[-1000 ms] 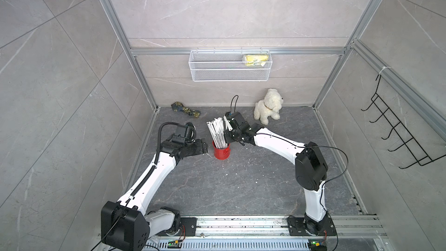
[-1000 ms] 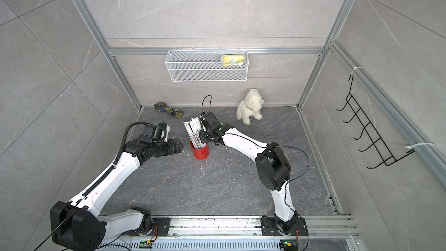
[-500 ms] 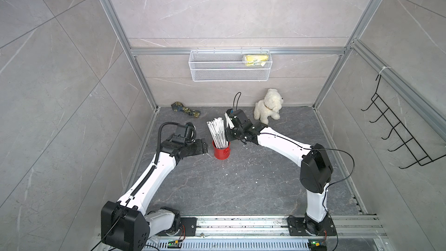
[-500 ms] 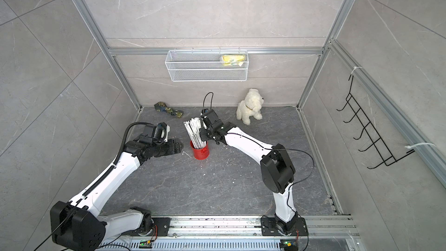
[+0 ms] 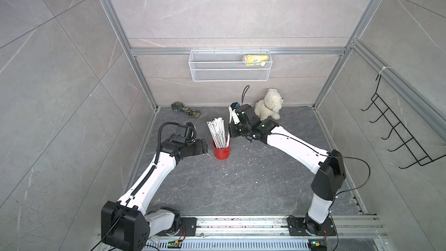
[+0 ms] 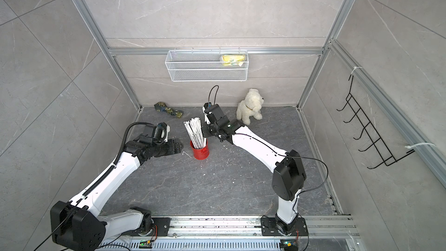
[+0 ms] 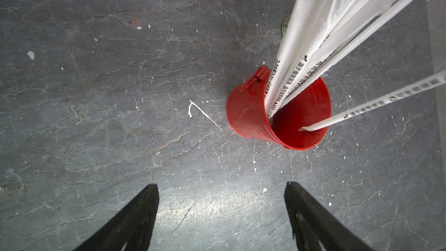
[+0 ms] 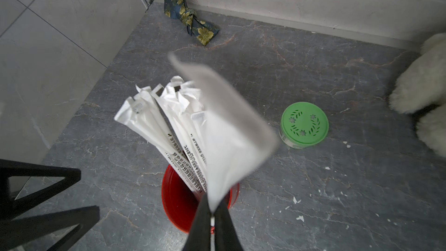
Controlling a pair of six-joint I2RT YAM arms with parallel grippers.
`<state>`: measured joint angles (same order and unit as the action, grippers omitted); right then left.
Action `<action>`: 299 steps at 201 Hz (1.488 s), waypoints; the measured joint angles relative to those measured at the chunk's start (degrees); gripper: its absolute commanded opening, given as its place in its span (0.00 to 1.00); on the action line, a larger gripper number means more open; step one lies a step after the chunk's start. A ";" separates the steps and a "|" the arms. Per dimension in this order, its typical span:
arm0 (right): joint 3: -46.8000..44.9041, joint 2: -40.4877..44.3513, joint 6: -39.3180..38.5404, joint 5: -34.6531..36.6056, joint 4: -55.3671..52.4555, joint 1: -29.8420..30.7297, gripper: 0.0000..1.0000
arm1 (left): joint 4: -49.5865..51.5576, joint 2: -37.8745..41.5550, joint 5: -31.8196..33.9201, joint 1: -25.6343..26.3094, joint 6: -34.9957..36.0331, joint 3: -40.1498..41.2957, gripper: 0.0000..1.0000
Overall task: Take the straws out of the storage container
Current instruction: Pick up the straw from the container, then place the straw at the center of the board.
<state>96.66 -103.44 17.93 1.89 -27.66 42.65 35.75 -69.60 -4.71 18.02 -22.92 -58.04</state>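
Note:
The storage container, a red can (image 5: 221,152) (image 6: 200,152) (image 7: 248,114) (image 8: 176,199), stands upright on the grey floor with a bundle of white wrapped straws (image 5: 217,132) (image 6: 196,132) (image 7: 313,44) (image 8: 164,121) leaning in it. My right gripper (image 5: 229,132) (image 6: 204,132) (image 8: 212,210) hovers just above the can's right side, shut on one straw (image 7: 376,101) (image 8: 224,141). That straw tilts away from the bundle, its lower end still inside the can's mouth. My left gripper (image 5: 206,149) (image 6: 179,148) (image 7: 222,185) is open and empty, just left of the can and apart from it.
A green-lidded jar (image 8: 304,123) sits behind the can. A white plush dog (image 5: 268,105) and a floral cloth (image 5: 185,111) lie by the back wall. A wire basket (image 5: 229,68) hangs on that wall, a black hook rack (image 5: 398,136) on the right wall.
My right gripper has moved slightly up and toward the back wall with the straw in it, and its elbow has swung right. The left arm has not moved.

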 measured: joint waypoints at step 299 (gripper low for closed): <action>1.57 -9.77 0.35 -5.64 -37.73 -6.08 0.12 | 0.22 -0.02 -0.24 0.74 0.02 0.00 0.87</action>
<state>98.24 -113.21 18.28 -3.75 -65.39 36.58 35.97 -69.63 -4.95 18.76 -22.90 -58.04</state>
